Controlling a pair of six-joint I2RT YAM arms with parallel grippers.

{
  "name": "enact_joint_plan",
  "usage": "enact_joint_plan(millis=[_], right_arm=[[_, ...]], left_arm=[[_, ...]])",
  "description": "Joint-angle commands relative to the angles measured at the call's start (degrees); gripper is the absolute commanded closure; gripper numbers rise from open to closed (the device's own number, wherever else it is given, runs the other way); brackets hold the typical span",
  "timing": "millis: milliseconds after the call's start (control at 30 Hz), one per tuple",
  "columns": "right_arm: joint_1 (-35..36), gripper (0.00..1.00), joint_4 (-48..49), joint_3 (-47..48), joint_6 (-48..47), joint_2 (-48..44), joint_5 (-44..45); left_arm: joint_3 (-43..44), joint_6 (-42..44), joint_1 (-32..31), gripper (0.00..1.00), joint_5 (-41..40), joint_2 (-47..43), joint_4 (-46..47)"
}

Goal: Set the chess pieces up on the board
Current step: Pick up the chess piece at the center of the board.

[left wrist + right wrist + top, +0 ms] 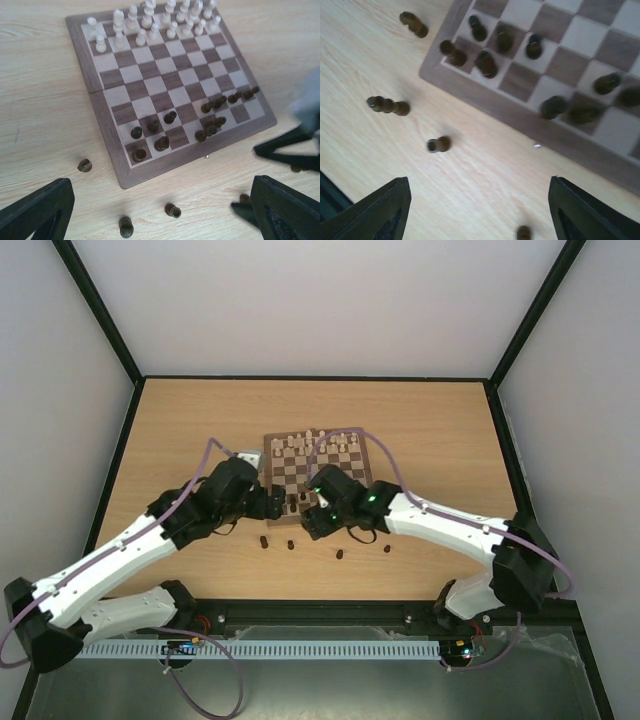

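The board (300, 472) lies mid-table, its near border (165, 167) in the left wrist view. Several dark chess pieces (161, 143) stand on its two nearest rows, more bunched at the right (212, 127). Other dark pieces lie loose on the table in front of it (264, 541) (173, 210) (126, 227) (438, 144) (387, 105). My left gripper (275, 505) (162, 225) hangs open over the loose pieces at the board's near left corner, holding nothing. Just right of it, my right gripper (312, 523) (480, 215) is open and empty above the table by the board's near border (520, 120).
Cream pieces (320, 445) (150, 25) fill the board's far rows. The two grippers sit close together; the right one's dark fingers (295, 150) show at the right edge of the left wrist view. Two more loose dark pieces (340, 556) (386, 549) lie under the right arm.
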Motion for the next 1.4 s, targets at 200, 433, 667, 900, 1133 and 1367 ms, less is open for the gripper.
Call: enact_joint_plan(millis=[200,433,667,900,1133,1367], right_arm=[[10.60,0.43,-3.56,7.34,4.39,15.72,7.26],[12.05,0.48,-4.47,11.95,5.05,21.65,7.29],[12.14,0.59,-5.05,14.54,5.01,24.81,6.95],[12.14,0.68,-5.33,15.07,4.90,26.24,6.70],[12.14,0.76,-5.10,14.91,4.70,26.91,6.36],[12.14,0.82,-4.71,14.83,4.44,27.45,6.19]], left_arm=[[-3.85,-3.29,-0.10,0.01,-7.05,-10.37,2.58],[-4.80,-3.26,0.04,0.01,-7.80,-13.36,1.59],[-4.95,-2.86,0.08,0.01,-7.92,-14.06,1.50],[-5.17,-2.76,0.14,0.01,-7.67,-13.92,1.98],[-5.17,-2.82,0.18,0.01,-7.57,-13.81,2.38],[-5.25,-2.97,0.21,0.00,-7.28,-13.64,2.70]])
